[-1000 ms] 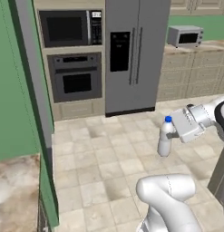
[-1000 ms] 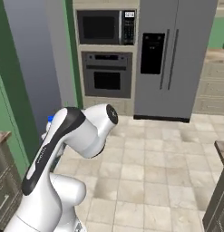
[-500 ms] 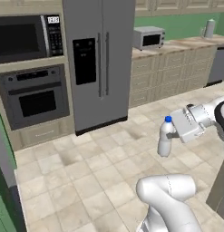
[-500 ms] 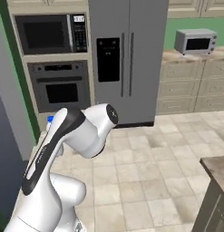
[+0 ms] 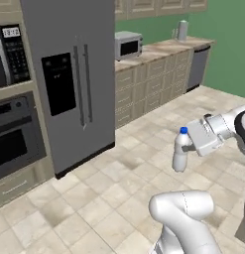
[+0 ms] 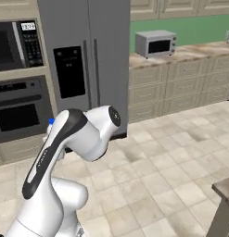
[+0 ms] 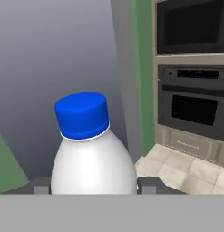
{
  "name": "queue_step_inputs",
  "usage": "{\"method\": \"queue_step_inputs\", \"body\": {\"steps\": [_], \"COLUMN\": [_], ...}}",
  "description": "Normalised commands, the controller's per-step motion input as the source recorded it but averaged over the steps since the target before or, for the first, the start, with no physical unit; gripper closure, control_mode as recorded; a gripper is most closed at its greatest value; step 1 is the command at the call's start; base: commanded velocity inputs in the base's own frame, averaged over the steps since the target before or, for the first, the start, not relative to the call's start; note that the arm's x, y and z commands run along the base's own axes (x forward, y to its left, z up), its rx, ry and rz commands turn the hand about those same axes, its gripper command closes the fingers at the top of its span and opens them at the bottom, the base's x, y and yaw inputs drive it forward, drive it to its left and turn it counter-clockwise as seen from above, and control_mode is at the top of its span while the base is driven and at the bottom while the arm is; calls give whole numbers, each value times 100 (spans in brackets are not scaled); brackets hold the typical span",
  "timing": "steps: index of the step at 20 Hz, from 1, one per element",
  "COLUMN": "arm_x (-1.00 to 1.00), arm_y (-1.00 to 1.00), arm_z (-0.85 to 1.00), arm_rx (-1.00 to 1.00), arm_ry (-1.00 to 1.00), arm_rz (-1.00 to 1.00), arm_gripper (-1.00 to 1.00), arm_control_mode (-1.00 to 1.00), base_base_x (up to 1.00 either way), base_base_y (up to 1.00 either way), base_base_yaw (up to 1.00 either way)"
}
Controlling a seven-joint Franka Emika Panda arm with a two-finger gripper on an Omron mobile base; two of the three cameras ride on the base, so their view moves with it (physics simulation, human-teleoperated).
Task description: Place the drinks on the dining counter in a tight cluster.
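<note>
A small white bottle [image 5: 180, 155] with a blue cap, one of the drinks, hangs upright above the tiled floor with my gripper [image 5: 187, 148] shut on its body from the right. In the hand view the bottle [image 7: 93, 158] stands close between the two dark fingertips [image 7: 148, 185], which press on its sides. From the right base view just its blue cap [image 6: 51, 122] peeks out behind my arm. A brown stone counter corner [image 6: 225, 187] shows at the lower right; I cannot tell whether it is the dining counter.
A grey fridge [image 5: 74, 79] and a wall oven [image 5: 12, 141] stand ahead on the left. Beige cabinets carrying a microwave [image 5: 128, 44] run along the green back wall. Open tiled floor [image 5: 109, 188] lies in front of me.
The whole picture has slid left as the base turns, so the camera moved. The fridge and oven shifted left and the cabinets came into view. The bottle stays in the gripper.
</note>
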Motion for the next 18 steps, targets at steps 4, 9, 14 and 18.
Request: {"method": "queue_step_inputs", "body": {"steps": [4,9,14,18], "arm_x": [0,0,0,0], "arm_y": [0,0,0,0], "arm_z": [0,0,0,0], "arm_rx": [0,0,0,0], "arm_ry": [0,0,0,0], "arm_rz": [0,0,0,0], "arm_gripper": [100,100,100,100], "arm_control_mode": [100,100,100,100], "base_base_x": [100,91,71,91], "base_base_y": [32,33,34,49], "base_base_yaw": [-59,-69,-77,-64]}}
